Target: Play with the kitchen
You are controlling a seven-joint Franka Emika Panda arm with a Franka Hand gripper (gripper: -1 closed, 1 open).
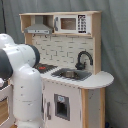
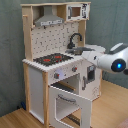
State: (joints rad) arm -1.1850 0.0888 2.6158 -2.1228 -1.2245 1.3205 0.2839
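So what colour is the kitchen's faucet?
Black; the faucet shows best in the first exterior view.

Soft, even indoor light; both views blurry.

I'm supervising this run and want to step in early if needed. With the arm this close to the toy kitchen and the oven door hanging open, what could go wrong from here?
1. The oven door hangs open and sticks out low in front of the kitchen; the arm could hit or strain it if it comes down.
2. If the arm reaches in at counter level near the black faucet, it could knock it.
3. In the first exterior view the arm hides the stovetop side, so contact there may go unseen.
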